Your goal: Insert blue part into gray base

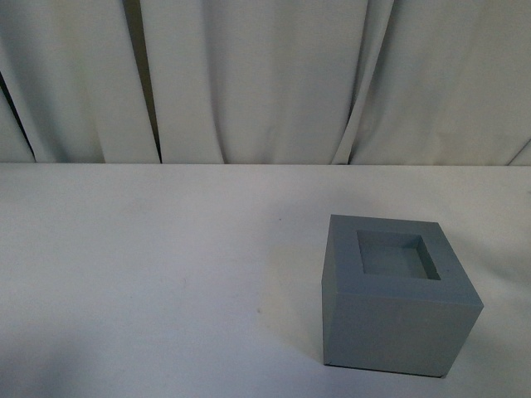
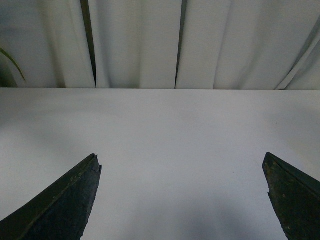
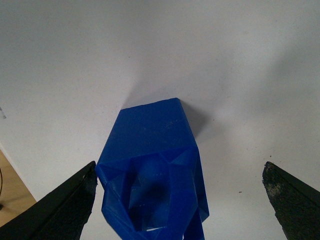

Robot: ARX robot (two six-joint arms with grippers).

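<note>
The gray base [image 1: 398, 294] stands on the white table at the front right of the front view, its square recess facing up with nothing in it. No arm shows in that view. In the right wrist view the blue part [image 3: 152, 167] stands on the table between the spread fingers of my right gripper [image 3: 180, 170], right up by the left finger and apart from the right one. My left gripper [image 2: 181, 162] is open over bare table, with nothing between its fingers. The blue part does not show in the front view.
White curtains [image 1: 265, 79] hang behind the table's far edge. A strip of wooden floor [image 3: 12, 195] shows past the table edge in the right wrist view.
</note>
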